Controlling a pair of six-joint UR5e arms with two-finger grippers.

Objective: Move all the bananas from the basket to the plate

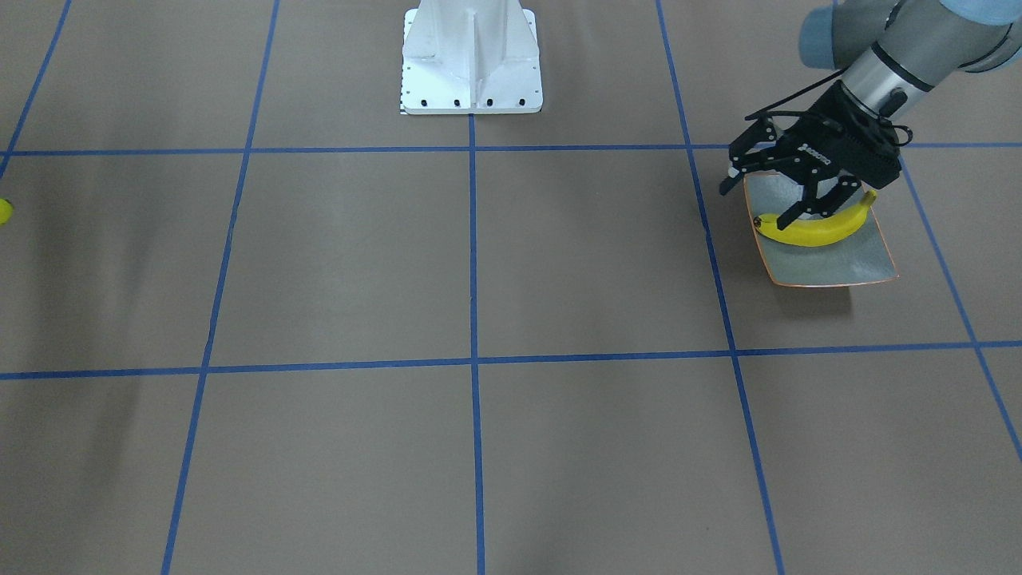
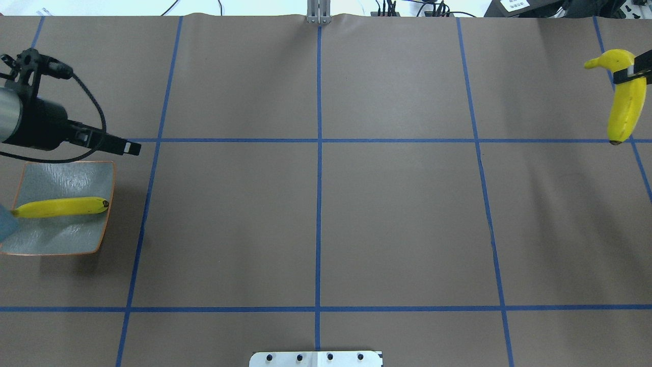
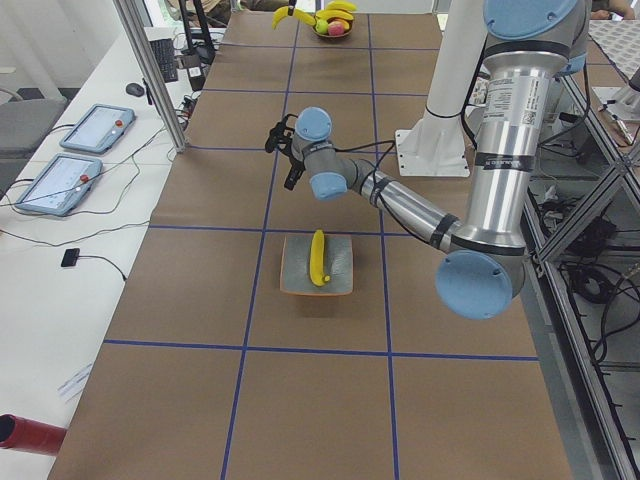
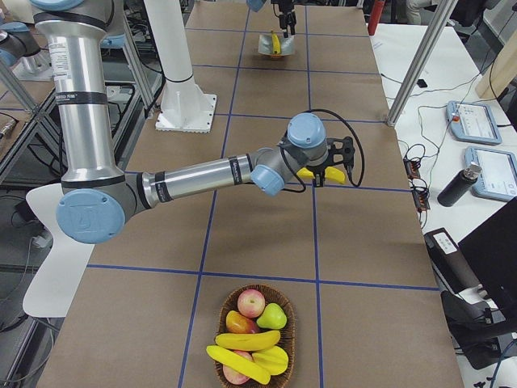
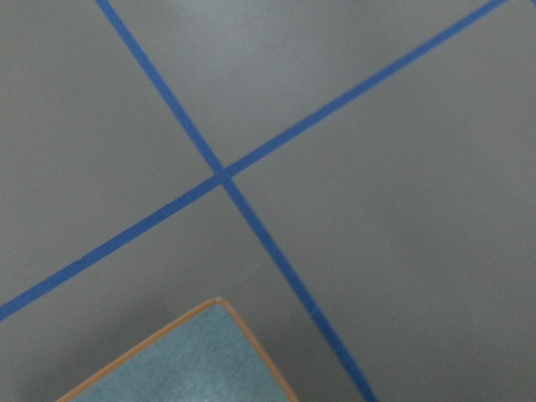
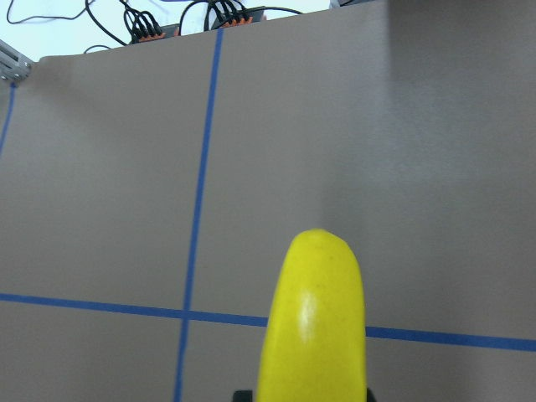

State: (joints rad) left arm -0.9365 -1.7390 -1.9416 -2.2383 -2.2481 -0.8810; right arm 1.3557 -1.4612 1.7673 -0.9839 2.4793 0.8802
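One yellow banana [image 2: 61, 207] lies across the grey-green plate [image 2: 61, 237] at the table's left end; both also show in the front view, the banana [image 1: 814, 230] on the plate [image 1: 838, 267]. My left gripper [image 1: 754, 208] is open and empty, well above the plate's far edge and the banana's tip. My right gripper [image 2: 629, 75] is shut on a second banana [image 2: 625, 109] and holds it in the air above the table's right part. That banana shows in the right wrist view [image 6: 314, 322]. More bananas [image 4: 250, 340] lie in the basket [image 4: 284, 319].
The woven basket also holds apples and a pear [image 4: 273, 316] and stands at the table's right end. The white robot base [image 1: 471, 60] stands at the middle of my side. Blue tape lines cross the brown table. Tablets and cables lie on side benches.
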